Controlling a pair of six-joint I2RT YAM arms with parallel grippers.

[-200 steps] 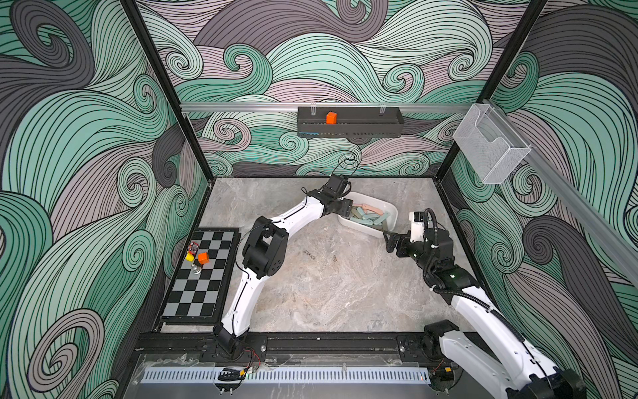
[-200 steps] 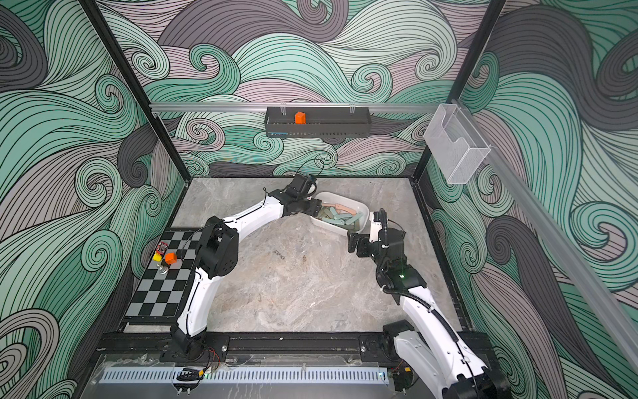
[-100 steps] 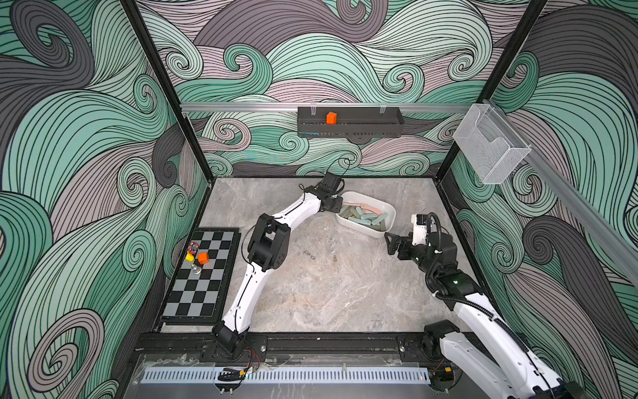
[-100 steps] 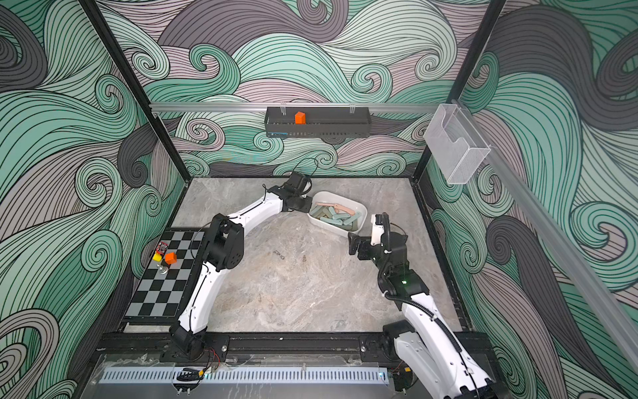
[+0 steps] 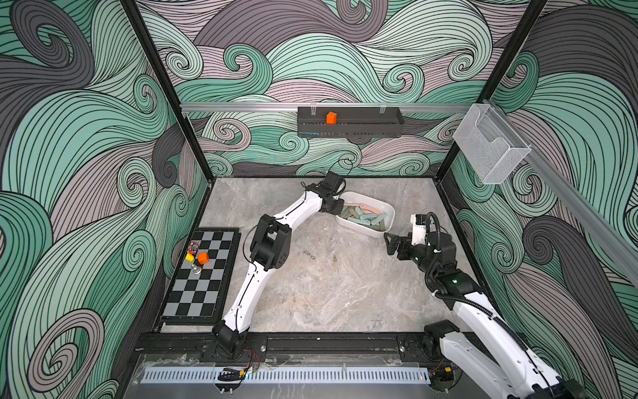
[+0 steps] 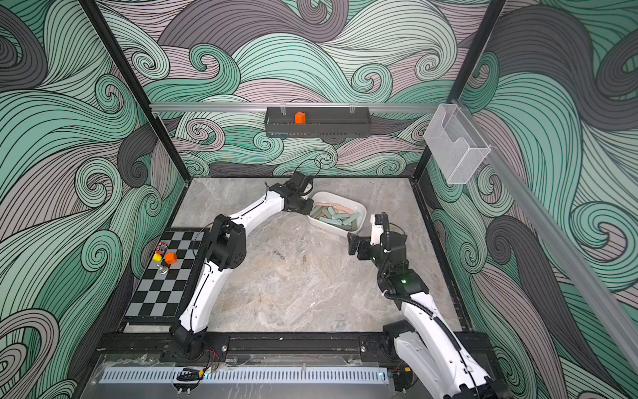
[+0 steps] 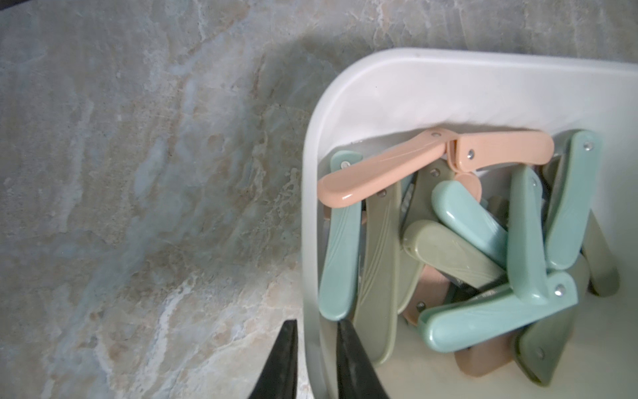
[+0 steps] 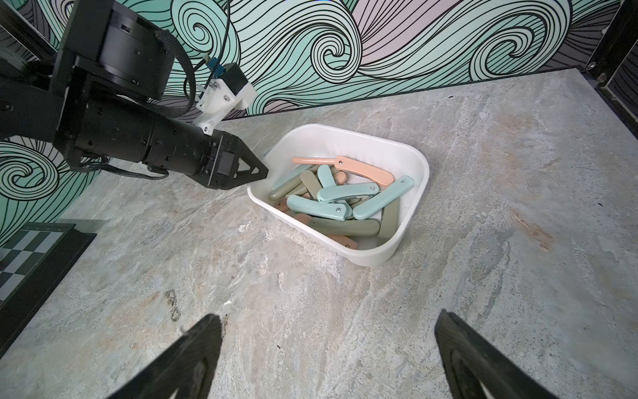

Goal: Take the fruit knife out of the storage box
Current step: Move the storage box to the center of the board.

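Top view, storage box (image 5: 361, 230) long axis diagonal

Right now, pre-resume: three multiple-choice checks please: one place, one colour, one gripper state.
1. The left gripper has its jaws: A astride the storage box wall; B among the knives; C clear above the box.
2. The unfolded knife on top is: A pink; B yellow; C black.
3. The right gripper is: A shut on a knife; B open, empty; C shut on the box.
Key: 1 A, one jaw shows either side of the white wall. 2 A, pink in both wrist views. 3 B, jaws wide apart over the table.
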